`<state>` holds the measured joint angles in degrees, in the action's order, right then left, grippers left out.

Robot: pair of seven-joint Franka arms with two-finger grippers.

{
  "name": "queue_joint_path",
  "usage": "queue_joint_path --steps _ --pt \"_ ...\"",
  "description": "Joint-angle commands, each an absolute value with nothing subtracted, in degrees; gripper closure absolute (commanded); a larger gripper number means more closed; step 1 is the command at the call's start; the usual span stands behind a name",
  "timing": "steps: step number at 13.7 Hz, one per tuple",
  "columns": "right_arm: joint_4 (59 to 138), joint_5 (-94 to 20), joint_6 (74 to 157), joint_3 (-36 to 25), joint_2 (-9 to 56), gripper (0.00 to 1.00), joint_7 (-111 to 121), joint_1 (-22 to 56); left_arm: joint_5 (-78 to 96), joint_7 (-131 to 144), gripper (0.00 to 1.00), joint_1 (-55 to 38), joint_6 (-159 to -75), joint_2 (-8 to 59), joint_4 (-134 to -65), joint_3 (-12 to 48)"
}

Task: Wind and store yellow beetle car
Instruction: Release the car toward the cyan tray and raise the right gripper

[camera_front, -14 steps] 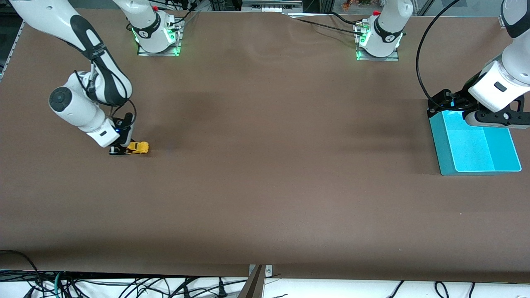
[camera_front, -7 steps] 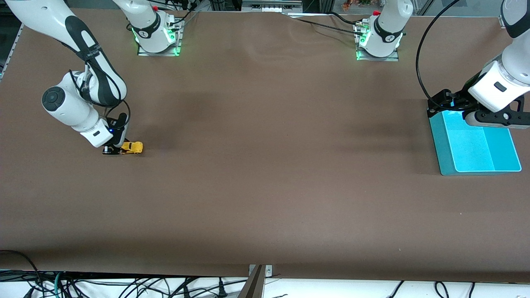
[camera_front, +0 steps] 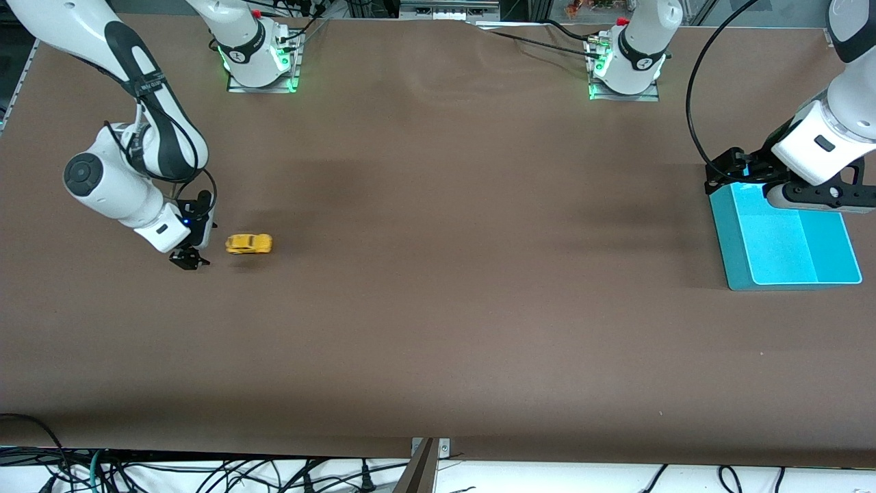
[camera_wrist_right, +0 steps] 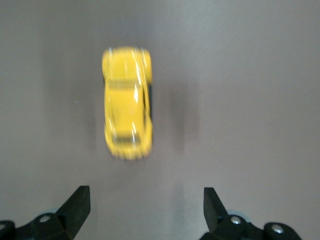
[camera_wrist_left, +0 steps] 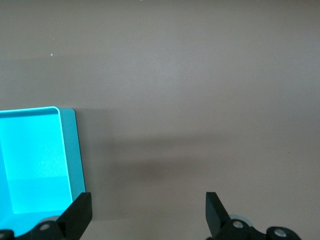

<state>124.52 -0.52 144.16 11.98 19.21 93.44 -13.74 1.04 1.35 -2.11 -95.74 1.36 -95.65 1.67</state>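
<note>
Front view: yellow beetle car (camera_front: 249, 244) free on the brown table (camera_front: 438, 308) toward the right arm's end, at about three o'clock from the right gripper (camera_front: 188, 259), just beside it, not touching; long axis in line with that gap, running on toward the blue tray (camera_front: 731, 253); right gripper low over the table, jaws wide apart, holding nothing; left gripper (camera_front: 742, 171) waiting over the tray's edge, spread wide and empty, well apart from the car; right arm clearly nearer.
</note>
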Motion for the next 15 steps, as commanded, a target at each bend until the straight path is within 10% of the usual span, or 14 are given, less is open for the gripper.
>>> queue_joint_path --steps 1,15 --pt "118.85 -0.18 134.33 14.93 16.62 0.0 90.36 -14.24 1.32 0.35 0.0 -2.2 -94.48 2.37 -93.6 1.67" --pt "112.77 -0.44 113.39 14.6 -6.15 0.0 51.91 -14.33 1.32 -0.62 0.0 -1.14 -90.44 3.08 -93.6 1.41"
